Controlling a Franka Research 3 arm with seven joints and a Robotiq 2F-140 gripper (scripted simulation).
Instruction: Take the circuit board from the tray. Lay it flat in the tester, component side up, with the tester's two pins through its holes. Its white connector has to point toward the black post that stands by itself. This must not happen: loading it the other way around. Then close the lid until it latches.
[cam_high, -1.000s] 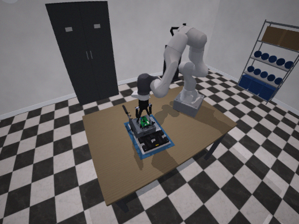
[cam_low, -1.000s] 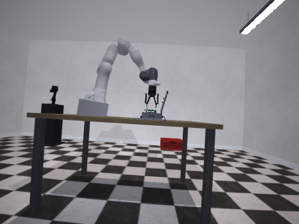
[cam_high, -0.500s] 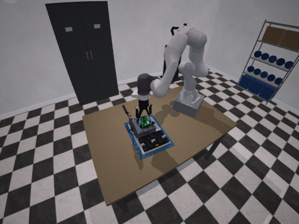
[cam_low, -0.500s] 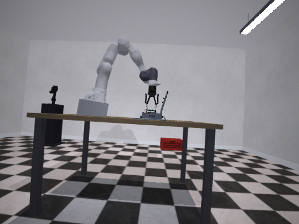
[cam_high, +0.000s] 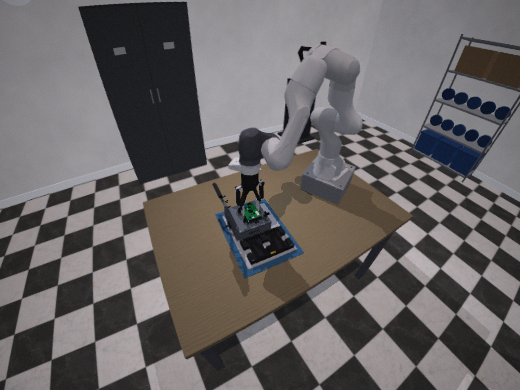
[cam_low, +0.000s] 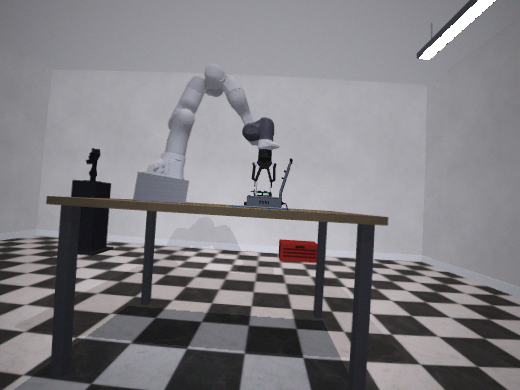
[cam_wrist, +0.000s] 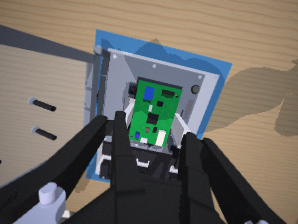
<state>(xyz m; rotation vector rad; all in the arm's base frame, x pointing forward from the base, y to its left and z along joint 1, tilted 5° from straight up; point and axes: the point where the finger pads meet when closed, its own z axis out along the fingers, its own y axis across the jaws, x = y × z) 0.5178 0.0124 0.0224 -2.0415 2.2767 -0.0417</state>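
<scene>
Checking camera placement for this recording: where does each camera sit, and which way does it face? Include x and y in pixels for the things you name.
Top: high above floor level, looking down across the wooden table (cam_high: 210, 280) (cam_low: 215, 209) at the tester (cam_high: 248, 226) (cam_low: 263, 202) (cam_wrist: 172, 68); the whole arm shows.
Exterior: low, about tabletop height, facing the table side-on; the whole arm shows, base to fingers.
Wrist: on the arm's end, looking down past the black fingers onto the green board (cam_high: 252, 212) (cam_wrist: 162, 107); no arm links show.
Shared: top and exterior both show the arm's base (cam_high: 320, 187) (cam_low: 160, 188) and the raised lid (cam_high: 218, 192) (cam_low: 286, 179).
</scene>
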